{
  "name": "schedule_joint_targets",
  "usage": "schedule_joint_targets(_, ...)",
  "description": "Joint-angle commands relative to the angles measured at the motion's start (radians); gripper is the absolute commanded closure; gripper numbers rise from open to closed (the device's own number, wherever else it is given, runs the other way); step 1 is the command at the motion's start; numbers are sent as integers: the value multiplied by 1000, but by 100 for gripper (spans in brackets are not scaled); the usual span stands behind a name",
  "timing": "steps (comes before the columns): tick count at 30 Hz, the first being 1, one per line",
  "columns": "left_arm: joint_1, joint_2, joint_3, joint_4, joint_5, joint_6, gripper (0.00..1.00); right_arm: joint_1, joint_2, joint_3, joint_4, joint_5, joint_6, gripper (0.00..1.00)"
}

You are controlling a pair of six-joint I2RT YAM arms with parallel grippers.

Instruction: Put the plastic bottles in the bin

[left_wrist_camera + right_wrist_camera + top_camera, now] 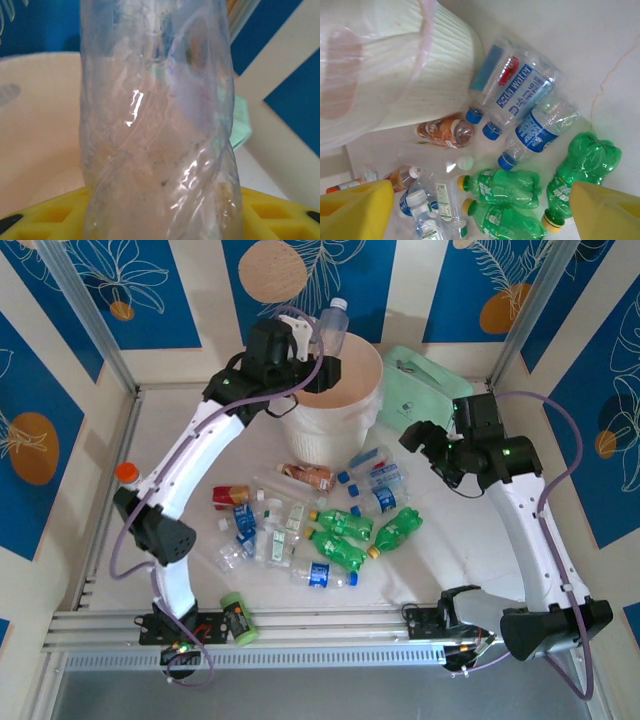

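1. Held bottle [335, 328]: clear and crumpled, upright. The left claw [322, 358] is clamped on its lower body, yellow fingers [280, 212] on either side, and the cap stands well above the claw.
2. Bin [345, 430]: directly beneath this claw, its pale inner wall behind the bottle. The bottle seems over the opening. How far inside the rim, I cannot tell.
3. Risk: if it is let go too near the rim, the light bottle could clip the edge and tumble back to the table. The thin, dented wall may also slip or twist in the grip.
4. Right claw [480, 210]: spread wide and holding nothing, hanging over the loose pile [320, 520]. Green bottles [505, 187] lie just below its fingertips, with blue-labelled ones [535, 125] ahead, toward the bin.
5. Risk: the bottles lie touching. A descent could pinch two at once, or nudge a round one so that it rolls away.
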State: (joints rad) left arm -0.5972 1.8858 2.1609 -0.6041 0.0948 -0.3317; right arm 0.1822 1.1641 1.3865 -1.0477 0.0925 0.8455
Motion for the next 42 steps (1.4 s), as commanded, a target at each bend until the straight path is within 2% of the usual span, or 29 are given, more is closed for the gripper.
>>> schedule_joint_targets(1,23,42,64,-76,-23,13,44,-25,-32,-31,-37,-34,7,9)
schedule_joint_targets(9,27,87,75,-127,-12,27,41,-65,-37,-110,-30,-66,12,10)
schedule_joint_targets(16,27,65,77,-100,-8,26,20,-69,-18,-102,-21,-79,13,10)
schedule_joint_targets(23,26,-41,59,-83,-36,6,19,-70,-14,-95,-26,-74,7,10)
schedule_joint_targets(26,27,-166,-62,-68,-97,6,18,-69,-12,-98,-26,-76,6,10)
schedule_joint_targets(32,51,-497,-452,-63,-193,-29,15,-63,-12,-122,-2,-92,4,10)
schedule_joint_targets(37,98,-708,-766,-94,-127,-100,19,-28,7,-132,13,-93,4,10)
schedule_joint_targets(42,102,-704,-930,-135,-10,-150,25,21,28,-126,17,-88,15,11)
